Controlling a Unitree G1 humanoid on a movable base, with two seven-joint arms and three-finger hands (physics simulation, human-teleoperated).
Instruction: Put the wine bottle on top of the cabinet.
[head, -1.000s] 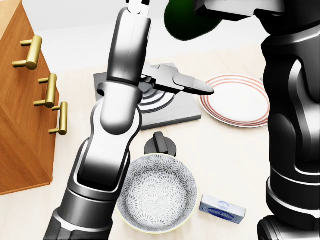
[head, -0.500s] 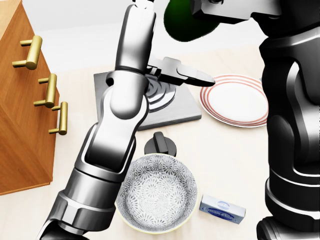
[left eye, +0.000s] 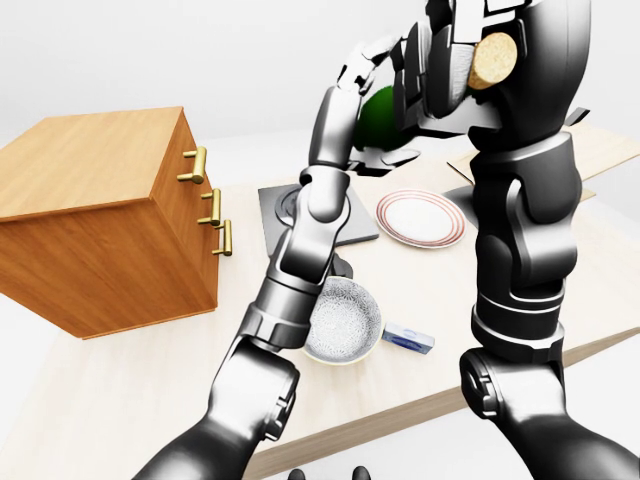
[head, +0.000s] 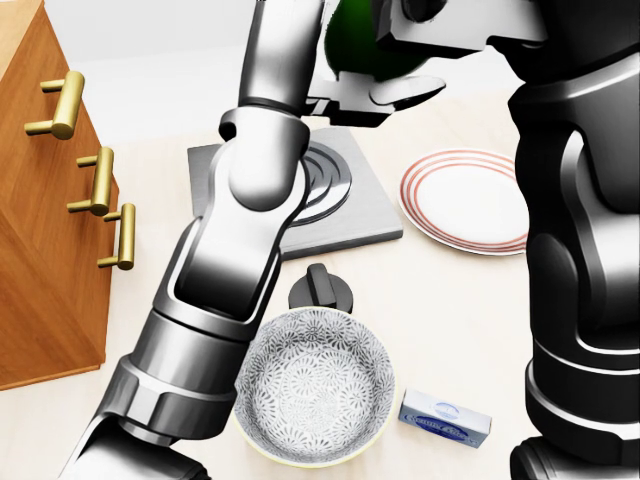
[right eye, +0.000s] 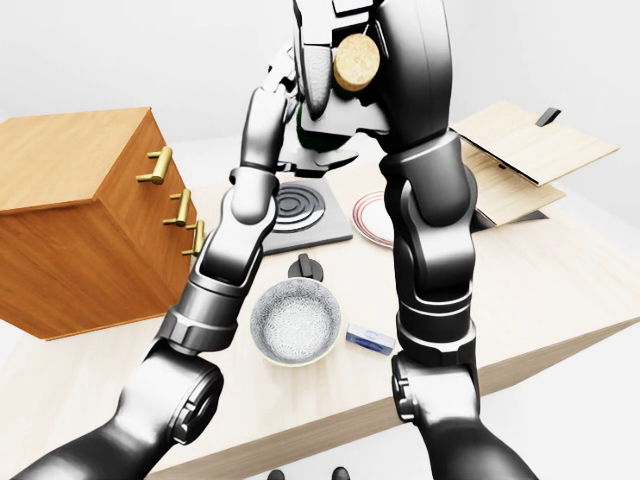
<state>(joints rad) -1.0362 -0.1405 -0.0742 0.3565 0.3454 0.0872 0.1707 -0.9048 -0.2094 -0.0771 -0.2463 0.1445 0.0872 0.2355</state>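
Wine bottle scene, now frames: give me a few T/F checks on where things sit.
1. The bottle is held up above the table. True; both hands are at it, the right hand up by the cork.
2. The bottle stands on the cabinet. False; the cabinet top is bare.
3. The bowl lies on the plate. False; it sits on the table, apart from the plate.
4. A small blue box lies right of the bowl in the head view. True.
5. The cabinet handles are black. False; they are brass-coloured.
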